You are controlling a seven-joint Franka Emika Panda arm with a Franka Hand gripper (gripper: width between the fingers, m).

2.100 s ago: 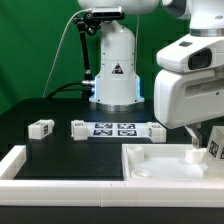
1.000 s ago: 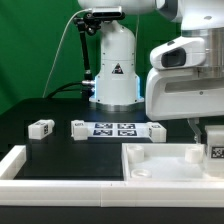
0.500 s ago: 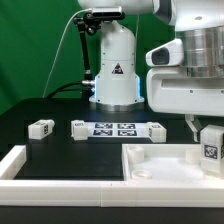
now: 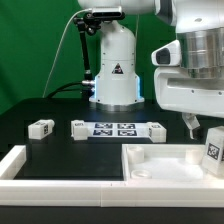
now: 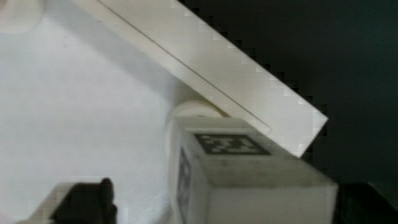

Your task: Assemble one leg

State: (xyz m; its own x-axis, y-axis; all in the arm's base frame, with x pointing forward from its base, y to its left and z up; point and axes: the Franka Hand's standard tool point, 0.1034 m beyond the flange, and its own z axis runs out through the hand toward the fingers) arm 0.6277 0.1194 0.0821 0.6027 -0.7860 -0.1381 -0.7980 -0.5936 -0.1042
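Leg sits at the exterior view's right edge, tilted, right under the gripper and over the far right part of the tray. It is probably placed there to line it up with a corner mount on the tray, which fits the assemble-one-leg task. The tilt suggests it is not seated yet. Gripper state: partly open. Only one dark finger shows in the exterior view, and the other is behind the leg or out of frame. In the wrist view one dark finger shows low down with a strip of white between it and the leg, so contact on that side is unclear, and the opposite finger is cut off. The wrist view is blurry: the leg's tag face fills the lower part, with the tray's rim running diagonally behind it and a dark background beyond. No hole or recess under the leg can be made out, and whether the leg's base touches the tray is hidden in both views. Three other legs lie on the black table, well apart from the gripper, one on each side of the marker board and one further left, likely parked for later steps. The leg's right side is clipped by the frame edge.
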